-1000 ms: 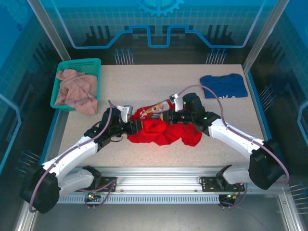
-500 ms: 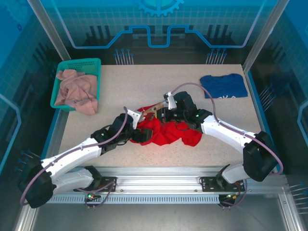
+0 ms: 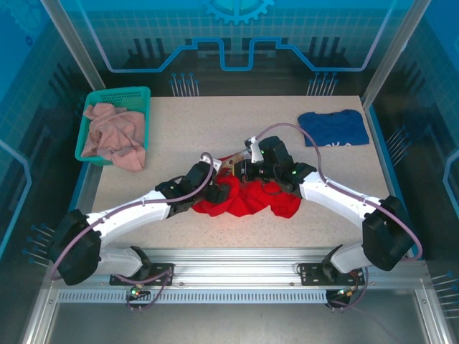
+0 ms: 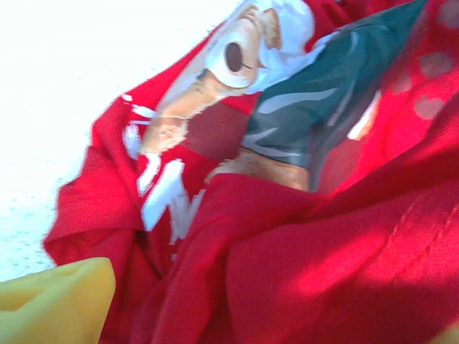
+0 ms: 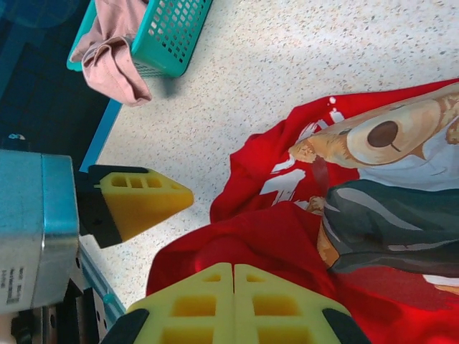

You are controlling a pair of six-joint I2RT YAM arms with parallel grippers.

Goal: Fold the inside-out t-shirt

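Your left gripper [image 3: 217, 190] has slid right onto the red t-shirt [image 3: 252, 201], jaws wide; your right gripper [image 5: 233, 269] hangs shut above the shirt's far edge.

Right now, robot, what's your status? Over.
Left tool open over shirt. Right tool shut beside it, grip unclear. Shirt bunched, unfolded, mid-table. Basket, blue tee far off.

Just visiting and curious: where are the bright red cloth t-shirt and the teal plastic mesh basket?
Bright red cloth t-shirt [image 3: 247, 202]: top view, crumpled body.
Rectangular teal plastic basket [image 3: 118, 94]: top view, far rim.
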